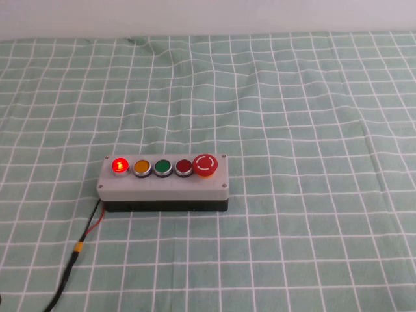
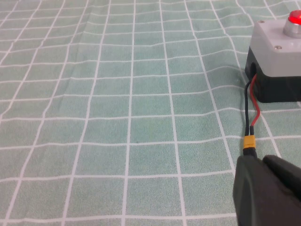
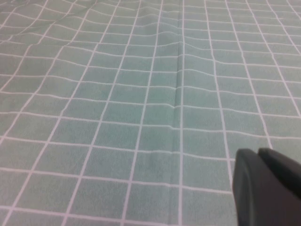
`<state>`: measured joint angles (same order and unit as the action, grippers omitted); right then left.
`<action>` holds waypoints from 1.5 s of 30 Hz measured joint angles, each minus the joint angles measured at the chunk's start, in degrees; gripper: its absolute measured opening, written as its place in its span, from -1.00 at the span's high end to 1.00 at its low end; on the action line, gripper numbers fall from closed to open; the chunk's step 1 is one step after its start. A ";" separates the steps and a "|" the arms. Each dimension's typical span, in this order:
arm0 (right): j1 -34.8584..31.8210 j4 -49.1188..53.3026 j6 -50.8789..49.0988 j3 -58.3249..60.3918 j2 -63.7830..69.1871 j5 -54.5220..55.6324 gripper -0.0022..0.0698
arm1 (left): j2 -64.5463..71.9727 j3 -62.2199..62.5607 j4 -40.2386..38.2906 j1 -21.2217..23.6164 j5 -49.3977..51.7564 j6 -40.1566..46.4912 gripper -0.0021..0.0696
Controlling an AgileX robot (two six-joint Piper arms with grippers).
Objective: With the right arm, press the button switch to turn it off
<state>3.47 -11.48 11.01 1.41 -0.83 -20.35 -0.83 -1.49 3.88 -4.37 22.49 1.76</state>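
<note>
The button switch (image 1: 119, 166) is a small round red push button, glowing, at the left end of a grey box (image 1: 162, 186) with a black base, left of the table's middle. It also shows in the left wrist view (image 2: 295, 19). Only the tip of my left gripper shows in the high view. My left gripper (image 2: 261, 162) is shut and empty, low over the cloth just short of the box's cable end. My right gripper (image 3: 257, 153) is shut and empty over bare cloth, with the box out of its view.
On the box, after the lit button, come an orange button (image 1: 142, 167), a green one (image 1: 162, 167), a darker red one (image 1: 184, 167) and a big red mushroom button (image 1: 206, 164). A black-and-red cable (image 1: 78, 250) with a yellow connector (image 2: 249, 141) runs toward the front left. Green checked cloth (image 1: 312, 130) covers the table.
</note>
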 joint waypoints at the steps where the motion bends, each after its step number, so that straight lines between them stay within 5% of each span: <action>1: 0.00 0.00 0.00 0.00 0.00 0.00 0.98 | 0.00 0.00 0.00 0.00 0.00 0.00 0.95; 35: 0.00 0.00 0.00 0.00 0.00 1.91 0.98 | 0.00 0.00 0.04 0.00 0.00 0.00 0.95; 45: 0.00 0.00 0.00 0.00 0.00 20.35 0.98 | 0.00 0.00 0.04 0.00 0.00 0.00 0.95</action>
<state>3.47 -11.48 11.01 1.41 -0.83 0.00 -0.83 -1.49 3.92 -4.37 22.49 1.76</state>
